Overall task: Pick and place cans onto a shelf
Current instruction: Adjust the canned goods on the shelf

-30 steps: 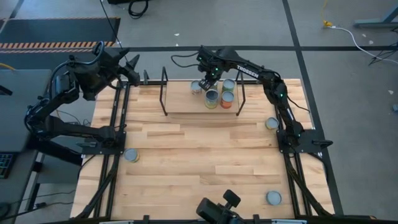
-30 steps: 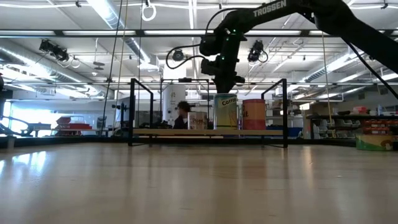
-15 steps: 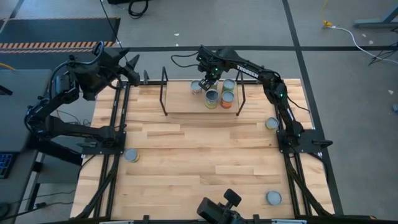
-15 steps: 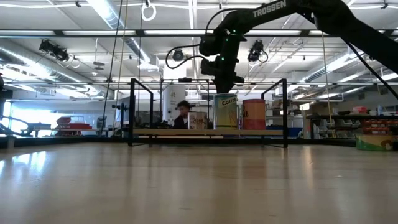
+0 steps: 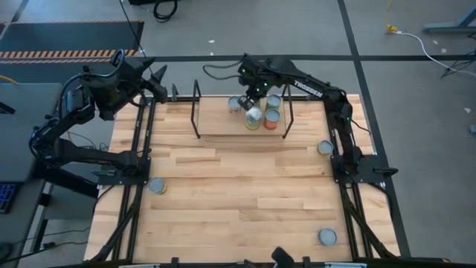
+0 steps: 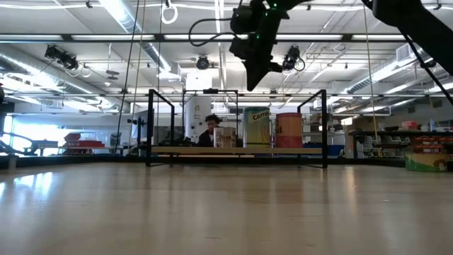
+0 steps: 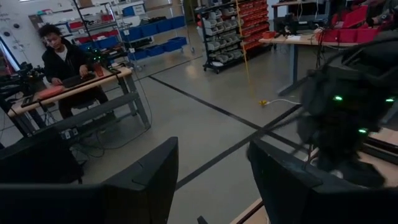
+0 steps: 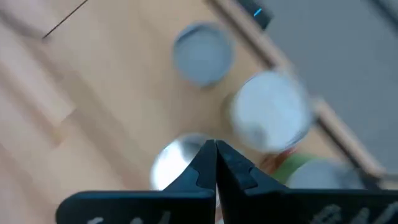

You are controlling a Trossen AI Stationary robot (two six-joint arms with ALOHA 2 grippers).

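The shelf point(image 5: 219, 123) stands at the table's far middle and bears several cans. They are a small one point(image 5: 235, 104), a green-labelled one point(image 5: 253, 117), one behind it point(image 5: 273, 101) and an orange one point(image 5: 271, 119). In the low view the cans point(image 6: 257, 127) stand upright on the board point(image 6: 184, 150). My right gripper point(image 5: 251, 95) hangs a little above them point(image 6: 253, 83), fingers shut and empty, pointing down point(image 8: 215, 144). My left gripper point(image 5: 158, 77) is open and empty beyond the table's far left corner.
Three more cans stand on the table: near the left edge point(image 5: 157, 186), near the right edge point(image 5: 325, 147) and at the near right point(image 5: 327, 237). The shelf's black end frames point(image 5: 196, 110) rise on both sides. A person sits in the room behind point(image 6: 211, 131).
My right gripper has risen a little and shifted sideways from just above the green-labelled can. The cans on the shelf have stayed upright in place.
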